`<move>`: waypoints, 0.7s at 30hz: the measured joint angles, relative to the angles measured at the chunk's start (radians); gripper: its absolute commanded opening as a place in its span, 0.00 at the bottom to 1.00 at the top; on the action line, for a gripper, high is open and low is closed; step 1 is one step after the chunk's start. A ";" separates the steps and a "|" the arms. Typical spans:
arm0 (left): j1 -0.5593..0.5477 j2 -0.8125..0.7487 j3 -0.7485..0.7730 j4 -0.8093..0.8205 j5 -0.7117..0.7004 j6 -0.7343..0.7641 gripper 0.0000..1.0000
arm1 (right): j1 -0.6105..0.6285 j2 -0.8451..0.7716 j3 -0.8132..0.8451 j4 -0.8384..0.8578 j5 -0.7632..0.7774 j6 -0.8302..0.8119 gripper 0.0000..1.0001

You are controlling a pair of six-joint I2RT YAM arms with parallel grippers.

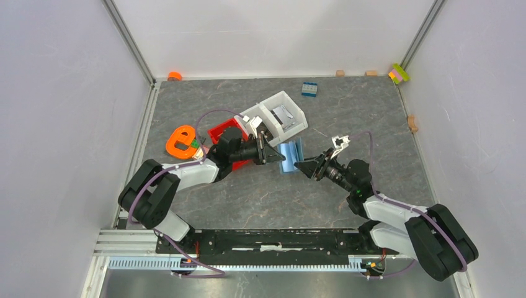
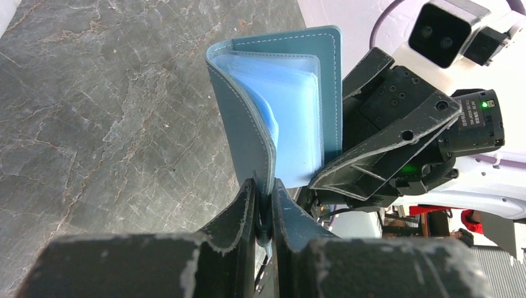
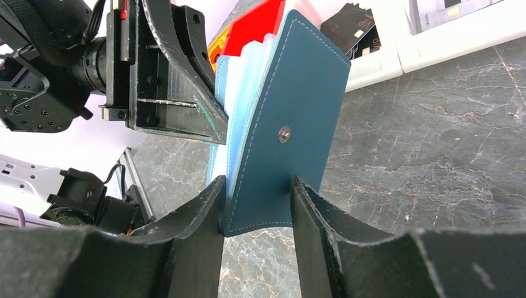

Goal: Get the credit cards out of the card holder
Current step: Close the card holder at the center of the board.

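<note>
Left pincer pinches one cover of the card holder, holding it fanned open between the arms over the table. Right pincer straddles the other flap, jaws part-open, not gripping. Some credit cards are out already, in the white bin.

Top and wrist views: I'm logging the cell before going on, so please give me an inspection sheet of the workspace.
Surface: grey marbled tabletop.
Job's things: teal folding card holder held, spread open; credit cards, dark ones in the white bin.
Clutter: white plastic bin, red tray, orange ring-shaped toy, blue studded brick.
Grippers: left gripper shut on one cover; right gripper open, astride the other.
Cables: purple cable on each arm.
Surroundings: white walls.
</note>
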 measured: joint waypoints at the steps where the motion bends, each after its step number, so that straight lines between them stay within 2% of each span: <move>1: 0.000 0.001 0.000 0.005 0.002 0.000 0.06 | 0.000 0.006 0.002 0.002 -0.002 0.001 0.50; 3: 0.000 0.002 0.000 0.020 0.007 -0.003 0.06 | 0.000 0.017 0.005 0.004 -0.007 0.002 0.56; 6: 0.000 0.004 0.000 0.038 0.013 -0.010 0.06 | 0.000 0.031 0.019 -0.010 -0.008 0.002 0.61; 11: 0.000 0.007 0.000 0.051 0.017 -0.015 0.06 | 0.002 0.051 0.052 -0.060 -0.006 -0.002 0.54; 21: 0.000 0.014 0.000 0.058 0.036 -0.019 0.06 | 0.002 0.077 0.066 -0.115 0.005 -0.007 0.66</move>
